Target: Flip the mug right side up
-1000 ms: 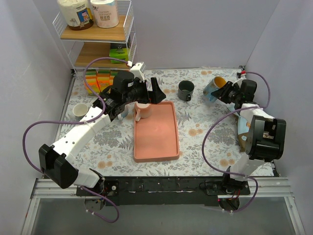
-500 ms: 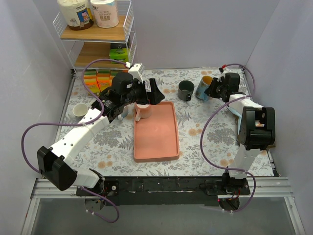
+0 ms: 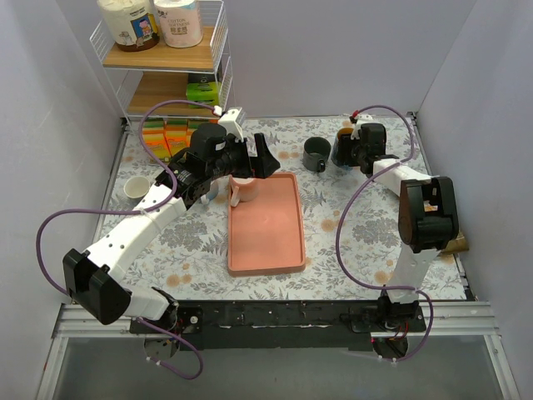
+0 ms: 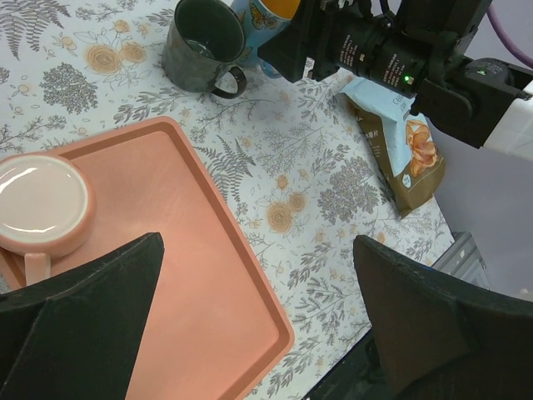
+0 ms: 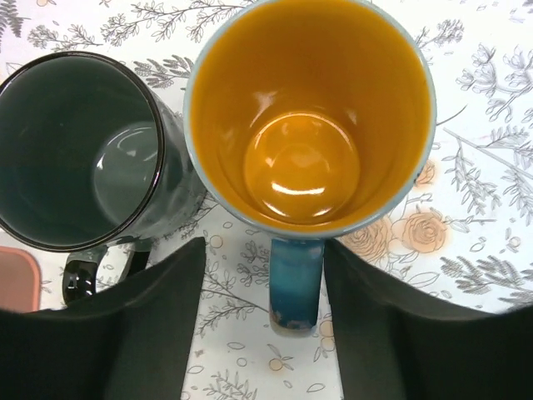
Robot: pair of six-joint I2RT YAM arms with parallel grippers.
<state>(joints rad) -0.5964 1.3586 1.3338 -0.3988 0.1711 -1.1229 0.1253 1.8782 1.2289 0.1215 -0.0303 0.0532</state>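
Observation:
A blue mug with an orange inside (image 5: 308,117) stands upright on the table, right next to a dark grey mug (image 5: 79,158). My right gripper (image 5: 265,317) is open, with the blue mug's handle (image 5: 296,283) between its fingers; the right finger sits against the handle and a gap shows on the left. In the top view the right gripper (image 3: 356,152) mostly covers the blue mug (image 3: 341,150) at the back right. A pink mug (image 4: 42,204) stands upside down at the far end of the pink tray (image 4: 208,292). My left gripper (image 4: 258,242) hovers open and empty above the tray.
The dark grey mug also shows in the top view (image 3: 316,154). A snack bag (image 4: 400,150) lies near the right wall. A small white cup (image 3: 136,187) stands at the left. A wire shelf (image 3: 166,58) with boxes fills the back left corner.
My right gripper carried the tilted blue mug leftward from the right edge and set it upright beside the dark mug. The left arm has barely moved.

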